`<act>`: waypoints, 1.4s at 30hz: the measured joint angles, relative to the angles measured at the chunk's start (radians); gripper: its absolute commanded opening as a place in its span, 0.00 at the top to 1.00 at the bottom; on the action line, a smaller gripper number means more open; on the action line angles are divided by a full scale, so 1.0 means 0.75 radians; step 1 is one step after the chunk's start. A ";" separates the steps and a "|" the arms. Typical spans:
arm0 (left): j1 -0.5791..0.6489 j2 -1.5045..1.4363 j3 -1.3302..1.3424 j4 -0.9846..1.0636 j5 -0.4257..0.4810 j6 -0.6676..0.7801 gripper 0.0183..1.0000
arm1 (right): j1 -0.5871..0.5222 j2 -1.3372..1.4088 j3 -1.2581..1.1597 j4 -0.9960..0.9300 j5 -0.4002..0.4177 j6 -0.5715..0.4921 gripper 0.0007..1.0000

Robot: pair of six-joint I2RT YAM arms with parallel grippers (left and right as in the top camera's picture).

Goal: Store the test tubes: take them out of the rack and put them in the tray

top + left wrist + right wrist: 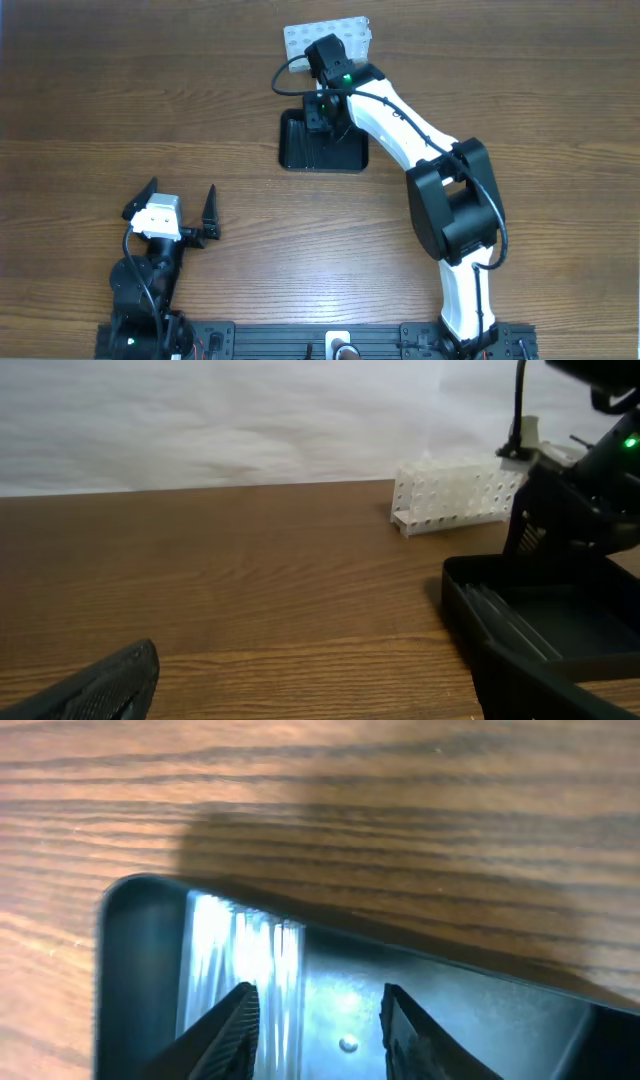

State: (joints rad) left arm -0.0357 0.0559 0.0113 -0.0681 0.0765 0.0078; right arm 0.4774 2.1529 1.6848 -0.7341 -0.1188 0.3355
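The white perforated rack (325, 40) (455, 495) stands at the far edge of the table. Just in front of it lies the black tray (300, 150) (560, 635) (135, 980). Several clear test tubes (240, 970) (510, 625) lie side by side along one end of the tray. My right gripper (322, 115) (320, 1020) hangs low over the tray beside the tubes, open, with nothing between its fingers. My left gripper (178, 208) (310, 700) is open near the front left of the table, far from the tray. Whether any tubes stand in the rack, I cannot tell.
Bare brown wood surrounds the tray and rack. A white wall (200, 420) rises behind the table's far edge. The right arm (420, 140) stretches diagonally from its base at the front right to the tray.
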 measured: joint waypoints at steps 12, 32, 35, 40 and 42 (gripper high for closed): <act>0.000 0.000 0.000 0.000 0.001 0.000 0.00 | -0.077 -0.192 0.026 0.442 0.269 -0.104 0.40; 0.000 0.000 0.000 0.000 0.003 0.000 0.00 | -0.191 0.102 0.027 0.832 0.547 -0.205 0.34; 0.000 0.000 0.000 0.000 0.003 0.000 0.00 | -0.194 0.112 0.027 0.854 0.547 -0.208 0.37; 0.000 0.000 0.000 0.000 0.003 0.001 0.00 | -0.194 0.126 0.027 0.883 0.548 -0.209 0.46; 0.000 0.000 0.000 0.000 0.003 0.000 0.00 | -0.194 0.126 0.027 0.893 0.548 -0.209 0.50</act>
State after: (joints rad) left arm -0.0357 0.0559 0.0113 -0.0681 0.0788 0.0078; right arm 0.3321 2.2475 1.7054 -0.0647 0.2920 0.1791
